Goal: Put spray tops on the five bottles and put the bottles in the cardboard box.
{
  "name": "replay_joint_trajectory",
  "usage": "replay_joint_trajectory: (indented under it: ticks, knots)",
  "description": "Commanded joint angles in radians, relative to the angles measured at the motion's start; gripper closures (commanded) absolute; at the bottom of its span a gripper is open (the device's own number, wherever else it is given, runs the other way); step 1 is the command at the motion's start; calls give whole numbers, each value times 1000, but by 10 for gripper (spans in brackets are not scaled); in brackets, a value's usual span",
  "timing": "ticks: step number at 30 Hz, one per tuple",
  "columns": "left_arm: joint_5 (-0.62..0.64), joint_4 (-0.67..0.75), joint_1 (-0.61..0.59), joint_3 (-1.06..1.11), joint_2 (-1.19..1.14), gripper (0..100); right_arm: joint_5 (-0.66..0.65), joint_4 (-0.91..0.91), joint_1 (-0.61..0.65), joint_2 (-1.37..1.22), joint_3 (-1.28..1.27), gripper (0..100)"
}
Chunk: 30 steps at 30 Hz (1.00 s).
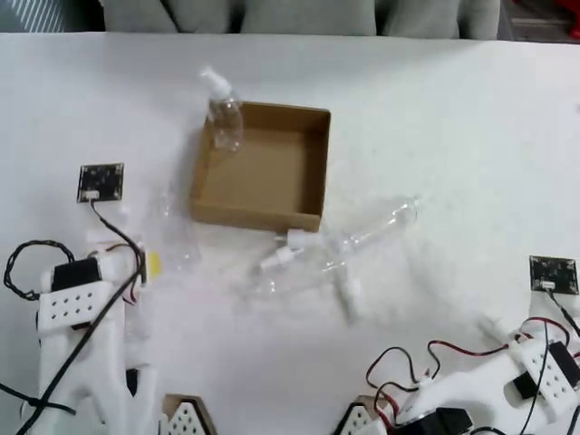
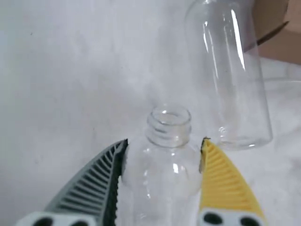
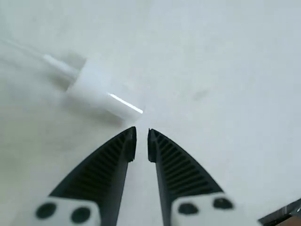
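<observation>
left gripper point(image 2: 163, 143) clamps an uncapped bottle point(image 2: 169, 123) — capping step; right gripper point(image 3: 142, 134), closed on nothing, must open for the spray top point(image 3: 101, 94).

Your scene, counted. Cardboard box point(image 1: 258, 216): one. Capped bottle point(image 1: 224, 113), spray top fitted: one. Uncapped bottle point(image 2: 164, 160) point(image 2: 235, 70), left wrist view: two. Loose spray top point(image 3: 101, 96), right wrist view: one. Small black board point(image 1: 100, 181) point(image 1: 553, 274): two. Clear bottles mid-table point(image 1: 381, 222): too faint for you to count.
</observation>
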State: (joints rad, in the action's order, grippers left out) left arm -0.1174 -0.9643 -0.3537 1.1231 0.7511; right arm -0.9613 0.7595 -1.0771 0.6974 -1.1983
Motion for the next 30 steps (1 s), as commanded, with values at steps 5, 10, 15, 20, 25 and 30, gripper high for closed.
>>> replay_joint_trajectory:
  ticks: [5,10,15,20,25,30]
  knots:
    - [-12,25,13,-8,-4,980,37,38,-30,5,32,983]
    - [-12,25,13,-8,-4,980,41,4,-1,-4,-8,981]
    - [-15,54,22,18,-4,980,157,-157,24,-5,-43,978]
    - [-18,71,39,35,-4,980,164,-177,38,-7,-46,978]
    - [-18,72,39,35,-4,980,163,-173,27,-44,-46,979]
    - [-18,72,44,35,-4,980,161,-113,-7,-96,-38,978]
